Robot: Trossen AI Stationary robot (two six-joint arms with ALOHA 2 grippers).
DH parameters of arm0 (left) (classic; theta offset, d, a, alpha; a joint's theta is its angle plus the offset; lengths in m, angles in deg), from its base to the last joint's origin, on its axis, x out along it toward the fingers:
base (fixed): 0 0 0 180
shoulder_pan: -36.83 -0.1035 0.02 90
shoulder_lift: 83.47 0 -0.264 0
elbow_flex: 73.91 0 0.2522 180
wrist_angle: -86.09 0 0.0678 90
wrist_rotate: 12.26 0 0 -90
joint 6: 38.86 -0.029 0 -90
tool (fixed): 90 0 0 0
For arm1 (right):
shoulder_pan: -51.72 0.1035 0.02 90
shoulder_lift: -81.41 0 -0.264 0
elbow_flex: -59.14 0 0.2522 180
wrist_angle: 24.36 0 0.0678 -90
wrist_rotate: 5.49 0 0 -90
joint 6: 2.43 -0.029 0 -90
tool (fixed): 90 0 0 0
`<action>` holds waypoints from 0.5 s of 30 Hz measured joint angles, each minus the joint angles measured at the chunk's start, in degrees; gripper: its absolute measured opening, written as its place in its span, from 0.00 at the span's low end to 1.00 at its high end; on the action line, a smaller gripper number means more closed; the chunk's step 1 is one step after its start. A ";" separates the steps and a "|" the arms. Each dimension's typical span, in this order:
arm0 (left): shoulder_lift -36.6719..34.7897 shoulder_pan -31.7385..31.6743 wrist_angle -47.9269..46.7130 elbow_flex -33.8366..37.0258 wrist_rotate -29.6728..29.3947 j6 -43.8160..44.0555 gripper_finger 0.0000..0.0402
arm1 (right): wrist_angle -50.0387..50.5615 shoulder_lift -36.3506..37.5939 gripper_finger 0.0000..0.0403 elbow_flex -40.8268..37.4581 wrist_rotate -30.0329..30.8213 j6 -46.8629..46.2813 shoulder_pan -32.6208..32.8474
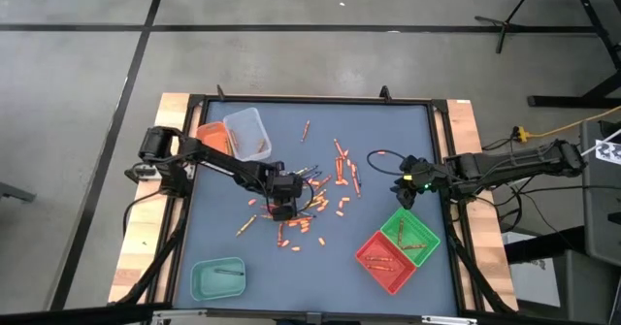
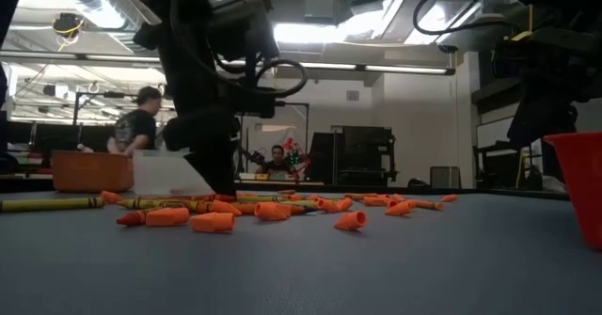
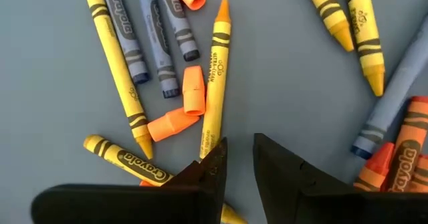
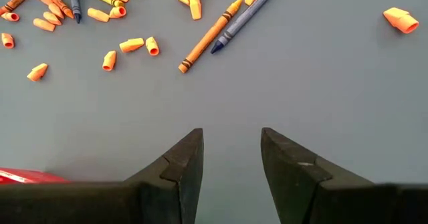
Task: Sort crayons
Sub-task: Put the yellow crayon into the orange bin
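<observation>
Dozens of crayons (image 1: 315, 194) and short orange stubs lie scattered at the table's middle. My left gripper (image 1: 281, 207) hangs low over this pile, pointing steeply down. Its fingers stand a narrow gap apart (image 3: 241, 154), with the tip of a yellow crayon showing between them. In its wrist view a yellow-orange crayon (image 3: 215, 77) lies flat and runs under one fingertip, with yellow crayons (image 3: 120, 70) and blue-grey ones (image 3: 160, 37) beside it. At the table's right my right gripper (image 1: 406, 191) waits open (image 4: 232, 144) above bare mat. My left gripper comes from above, and one fingertip (image 3: 212, 160) covers the blunt end (image 3: 208, 138) of the yellow-orange crayon. I cannot tell whether it touches it. The crayon lies flat on the mat.
A clear tray (image 1: 247, 131) and an orange tray (image 1: 212, 136) stand at the far left. A teal tray (image 1: 217, 278) is at the near left. A green tray (image 1: 412, 233) and a red tray (image 1: 386, 260) sit at the near right. People are in the room beyond the table (image 2: 136, 118).
</observation>
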 joint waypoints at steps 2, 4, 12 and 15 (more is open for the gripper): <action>0.05 -0.56 -0.06 -0.01 1.09 0.13 0.16 | -0.02 0.00 0.37 0.00 0.00 0.00 -0.02; 0.08 -0.99 -0.08 -0.01 2.05 0.17 0.16 | -0.50 0.00 0.37 0.00 0.00 0.00 -0.02; 0.15 -1.34 -0.09 -0.01 3.16 0.09 0.10 | -1.13 0.00 0.37 0.00 0.00 0.00 -0.01; -0.35 -1.05 -0.10 0.10 3.65 0.06 0.09 | -1.13 0.00 0.37 0.00 0.00 0.00 -0.01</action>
